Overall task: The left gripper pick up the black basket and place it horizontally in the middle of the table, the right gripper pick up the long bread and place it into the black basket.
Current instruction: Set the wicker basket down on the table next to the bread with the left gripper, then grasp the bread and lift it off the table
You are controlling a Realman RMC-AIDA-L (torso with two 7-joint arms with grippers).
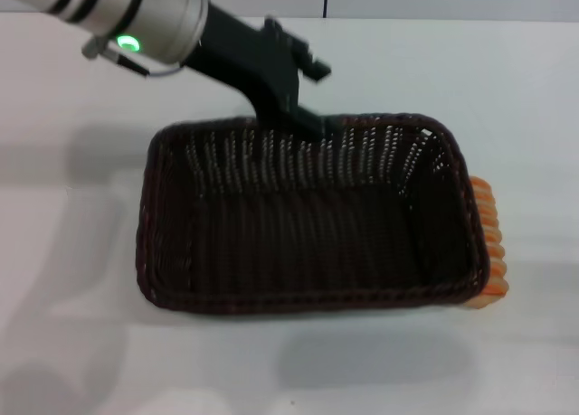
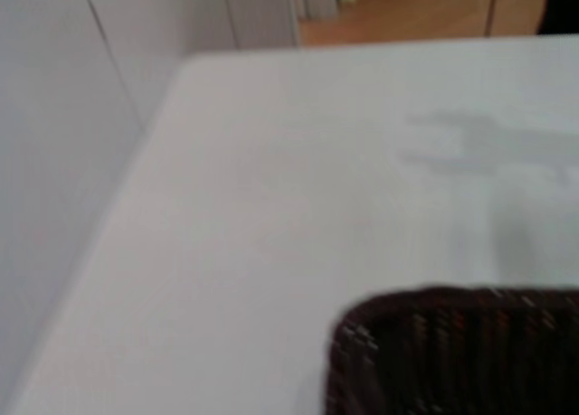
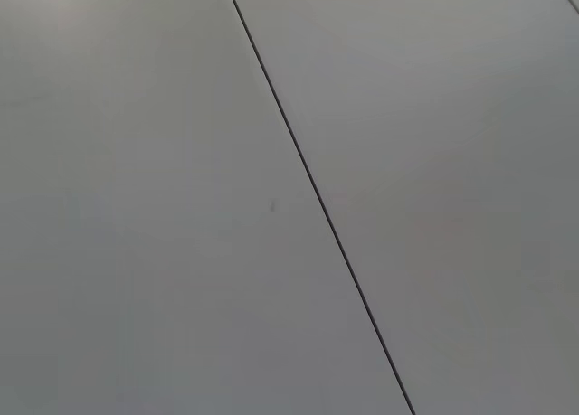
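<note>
White table holds the black basket in the middle, sitting upright. At twelve o'clock the left gripper hovers over its far rim. Long bread waits outside at three o'clock, not yet picked. Right gripper is out of sight.

Left pincer reaches in from upper left, partly open.

Left arm: a silver cylindrical segment was ringed by black bands, and a small round green light was set near its end. A thin wire loop was seen beneath it. The left hand was formed of matte black angular parts.
</note>
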